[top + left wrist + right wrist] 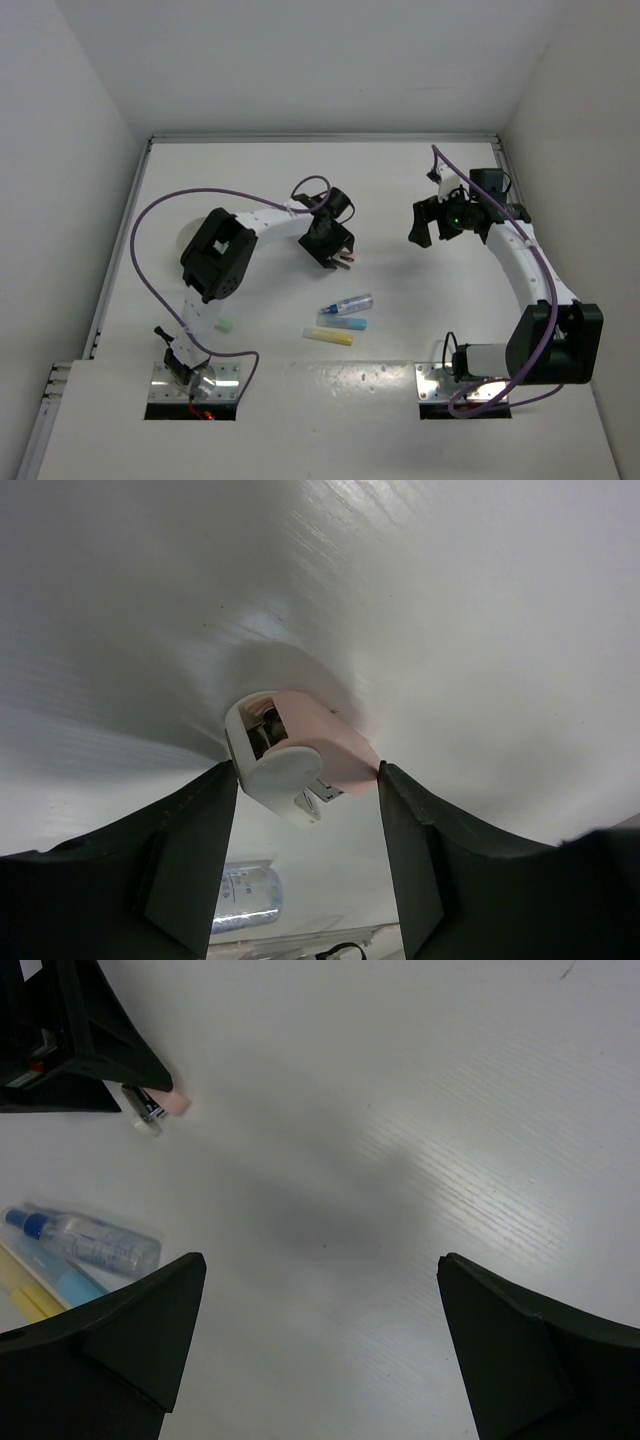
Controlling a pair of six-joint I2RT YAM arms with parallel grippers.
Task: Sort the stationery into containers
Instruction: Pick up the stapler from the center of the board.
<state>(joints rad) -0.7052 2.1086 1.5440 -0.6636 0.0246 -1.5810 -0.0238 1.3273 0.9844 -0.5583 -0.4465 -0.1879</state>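
My left gripper is part open around a small pink item with a white end, between both fingertips just over the table. The item also shows in the right wrist view. A clear blue-capped tube, a light blue marker and a yellow marker lie together mid-table. They also appear in the right wrist view as the tube, the blue marker and the yellow marker. A small mint piece lies by the left arm. The round white dish is mostly hidden behind the left arm. My right gripper is open and empty.
White walls close in the table on the left, back and right. The left arm's purple cable loops over the left side. The tube's end shows under my left fingers.
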